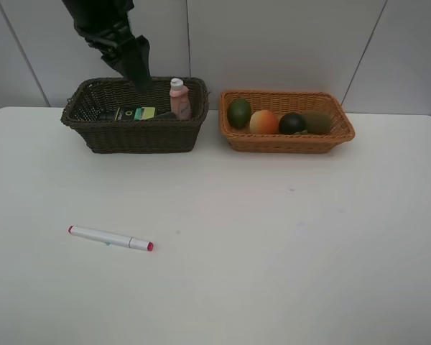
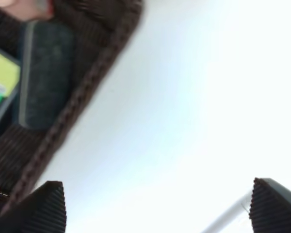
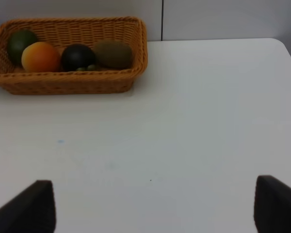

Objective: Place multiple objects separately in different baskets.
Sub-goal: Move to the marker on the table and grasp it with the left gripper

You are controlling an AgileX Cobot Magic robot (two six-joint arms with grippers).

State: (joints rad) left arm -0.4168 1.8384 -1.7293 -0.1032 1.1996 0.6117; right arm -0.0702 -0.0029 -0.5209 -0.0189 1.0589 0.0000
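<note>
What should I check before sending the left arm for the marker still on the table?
1. Left gripper open and empty: ok, jaws wide apart, nothing between them.
2. Marker free to grasp: ok, it lies flat on bare table, nothing touching it.
3. Dark brown basket has room: ok, bottle and green box leave space.
4. Fruit sorted: ok, all four sit in the tan basket.
5. Right gripper clear of the path: ok, open over bare table.
</note>
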